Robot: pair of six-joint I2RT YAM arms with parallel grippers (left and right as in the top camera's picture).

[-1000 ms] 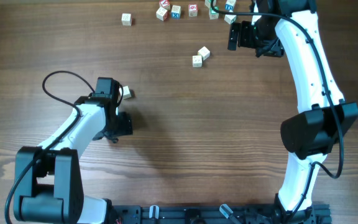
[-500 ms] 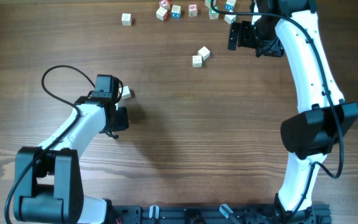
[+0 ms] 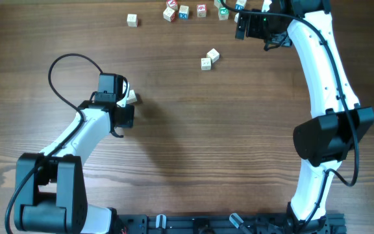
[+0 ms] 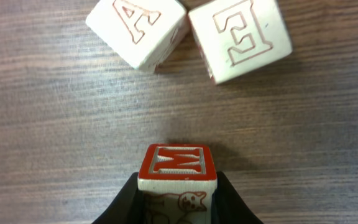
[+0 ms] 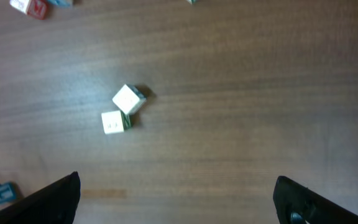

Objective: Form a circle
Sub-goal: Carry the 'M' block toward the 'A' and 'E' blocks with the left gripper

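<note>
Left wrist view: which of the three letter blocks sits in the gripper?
The red-topped M block, clasped by the left gripper; the pale A block and E block lie free ahead.

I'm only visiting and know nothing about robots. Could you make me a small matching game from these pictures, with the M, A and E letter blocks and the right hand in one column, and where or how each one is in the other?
Things:
1. M block
2. A block
3. E block
4. right hand

Places or states:
a. open wide, nothing between its fingers
b. pale, at the top right of the left wrist view
c. red-topped, gripped by the left hand
d. pale, at the top left of the left wrist view

Pairs: 1-c, 2-d, 3-b, 4-a
</note>
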